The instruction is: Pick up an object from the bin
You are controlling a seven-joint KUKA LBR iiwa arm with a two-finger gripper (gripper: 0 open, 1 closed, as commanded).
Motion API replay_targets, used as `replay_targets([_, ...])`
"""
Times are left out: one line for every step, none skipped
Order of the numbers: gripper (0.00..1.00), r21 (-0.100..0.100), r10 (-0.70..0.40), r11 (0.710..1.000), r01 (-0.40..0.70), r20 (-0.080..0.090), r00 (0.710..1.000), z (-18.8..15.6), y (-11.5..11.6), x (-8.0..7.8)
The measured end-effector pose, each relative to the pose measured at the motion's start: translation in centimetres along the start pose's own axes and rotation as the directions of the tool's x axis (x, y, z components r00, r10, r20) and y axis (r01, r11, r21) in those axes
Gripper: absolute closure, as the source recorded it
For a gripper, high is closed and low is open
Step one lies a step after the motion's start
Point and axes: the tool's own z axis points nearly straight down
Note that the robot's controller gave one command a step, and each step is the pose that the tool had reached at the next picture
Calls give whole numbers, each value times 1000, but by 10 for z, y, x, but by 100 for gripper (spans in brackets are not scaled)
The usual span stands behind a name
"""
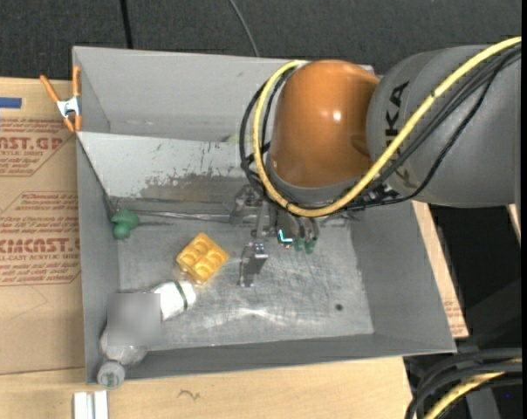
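Gripper [249,267] beside yellow block [201,257]

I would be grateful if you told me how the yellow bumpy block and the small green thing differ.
Colour: the yellow block is bright yellow, the green thing dull green.
Shape: the yellow block is squarish with rounded bumps on top; the green thing is a small rounded lump.
Place: the yellow block lies mid-floor; the green thing sits against the left wall of the bin.
Both rest loose on the floor.
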Motion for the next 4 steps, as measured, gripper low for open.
replay_targets([0,-1,1,1000,-1,8,1000,-4,-1,-2])
replay_targets([0,0,-94,996,94,13,995,49,7,-23])
replay_targets([0,1,-214,977,214,10,977,61,24,-44])
replay_targets([0,1,-197,980,197,9,980,83,13,-62])
